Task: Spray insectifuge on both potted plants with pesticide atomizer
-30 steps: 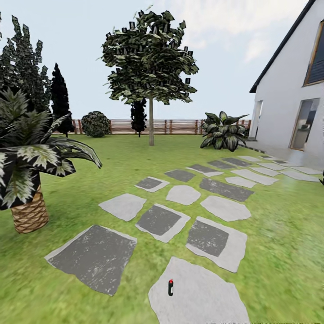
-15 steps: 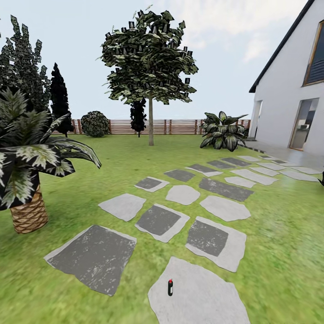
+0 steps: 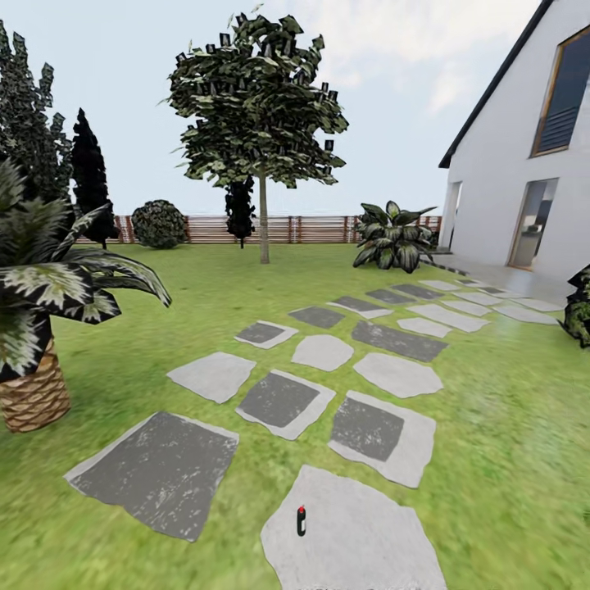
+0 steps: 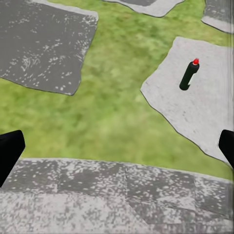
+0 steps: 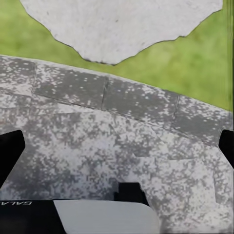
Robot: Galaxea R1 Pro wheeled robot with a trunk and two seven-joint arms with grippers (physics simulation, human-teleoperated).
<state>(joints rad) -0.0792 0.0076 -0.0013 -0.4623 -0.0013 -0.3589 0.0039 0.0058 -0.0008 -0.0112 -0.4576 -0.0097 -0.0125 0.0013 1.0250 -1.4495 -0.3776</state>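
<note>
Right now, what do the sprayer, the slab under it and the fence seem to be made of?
Sprayer: probably plastic; smooth dark body, red cap, too small to be sure.
Slab: looks like pale stone or concrete; matte, speckled, irregular edges.
Fence: seemingly wood; brown horizontal slats between darker posts.

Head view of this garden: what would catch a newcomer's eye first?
Probably the tall leafy tree standing on the lawn before the wooden fence, and the white house at the right. Next comes the path of grey stepping stones running from the foreground toward the house, with a small dark spray bottle with a red cap upright on the nearest pale slab.
</note>
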